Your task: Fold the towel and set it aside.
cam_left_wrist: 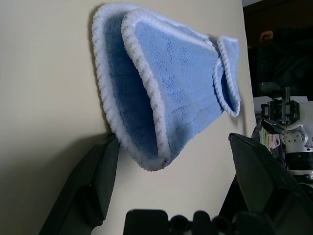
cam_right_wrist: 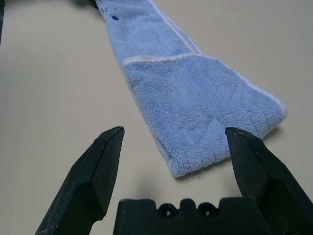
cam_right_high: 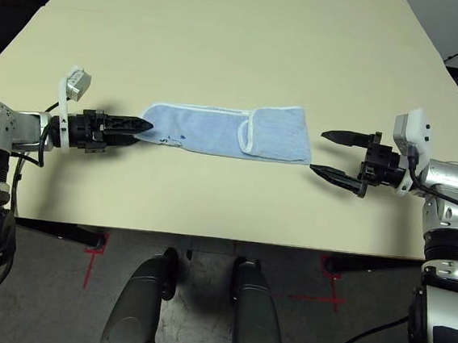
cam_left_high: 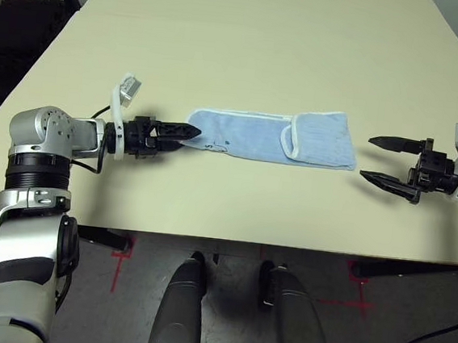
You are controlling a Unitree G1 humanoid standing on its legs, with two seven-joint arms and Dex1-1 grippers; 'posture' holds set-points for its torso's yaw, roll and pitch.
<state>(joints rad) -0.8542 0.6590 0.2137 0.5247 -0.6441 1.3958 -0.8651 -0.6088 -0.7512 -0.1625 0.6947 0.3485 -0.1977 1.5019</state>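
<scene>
Blue towel [cam_left_high: 271, 137] lies as a long strip mid-table [cam_left_high: 249, 44], its right end already doubled over. The left gripper [cam_left_high: 185, 133] sits at its left end with fingers apart in the wrist view, nothing gripped; the right gripper [cam_left_high: 383, 160] hangs spread wide and empty just beside the right end. Both layers of the left end should be pinched together before it is carried across.

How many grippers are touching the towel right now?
1. The left gripper is at the left end of the light-blue fluffy towel with white edging, apparently gripping it. The right gripper hangs open just off the towel's folded right end, apart from it.

Light-blue towel [cam_left_high: 273, 138], folded long strip, right end doubled over
</scene>
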